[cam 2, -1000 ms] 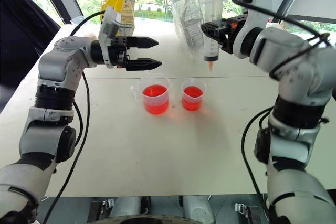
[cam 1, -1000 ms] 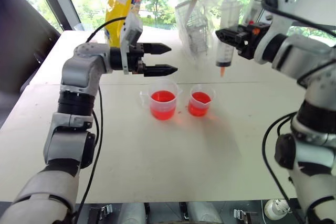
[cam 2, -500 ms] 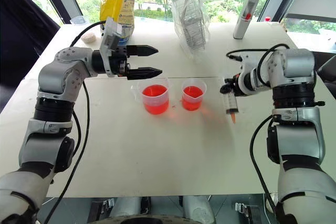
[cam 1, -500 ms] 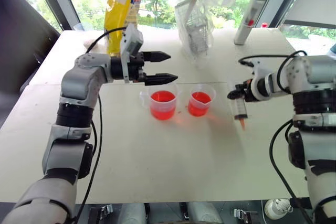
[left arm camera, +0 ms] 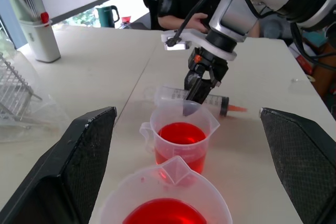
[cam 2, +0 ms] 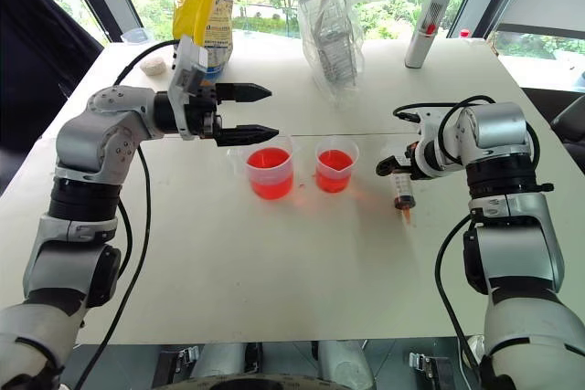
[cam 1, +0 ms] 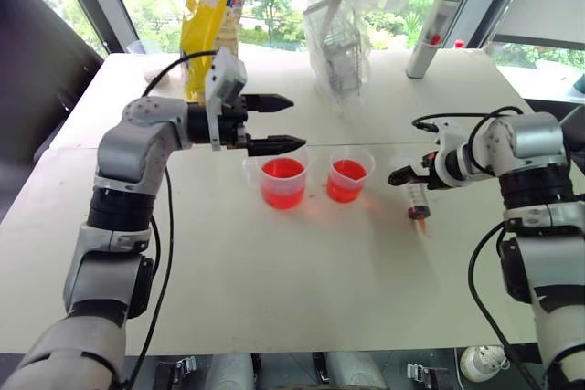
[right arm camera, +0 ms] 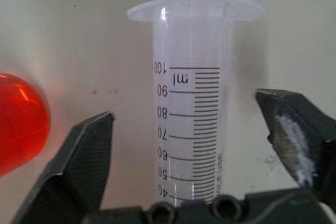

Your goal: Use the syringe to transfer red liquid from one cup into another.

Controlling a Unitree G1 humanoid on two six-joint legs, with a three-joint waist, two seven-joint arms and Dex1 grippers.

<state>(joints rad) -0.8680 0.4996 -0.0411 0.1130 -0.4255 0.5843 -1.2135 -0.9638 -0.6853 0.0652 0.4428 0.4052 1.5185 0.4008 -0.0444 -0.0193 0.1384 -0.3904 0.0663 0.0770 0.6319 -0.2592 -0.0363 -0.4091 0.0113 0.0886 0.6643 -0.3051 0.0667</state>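
The syringe (cam 1: 418,200) lies flat on the table, right of the cups, its orange tip toward the near edge; its barrel (right arm camera: 193,119) looks clear. My right gripper (cam 2: 388,168) hangs just over it, open, one finger (right arm camera: 89,150) on each side of the barrel and not touching it. The larger handled cup (cam 1: 281,180) and the smaller handled cup (cam 1: 347,175) stand side by side at the table's middle, both holding red liquid (cam 1: 282,171). My left gripper (cam 1: 294,121) is open, level, just above and left of the larger cup, holding nothing.
At the back of the table stand a yellow bag (cam 1: 210,6), a clear plastic bag over a wire rack (cam 1: 343,34) and a grey-white tube with a red spot (cam 1: 434,34). A person's hand (left arm camera: 194,22) shows beyond the right table edge.
My right gripper dropped from above the cups down to the right with the syringe, laid it on the table and opened. The left gripper stayed where it was.
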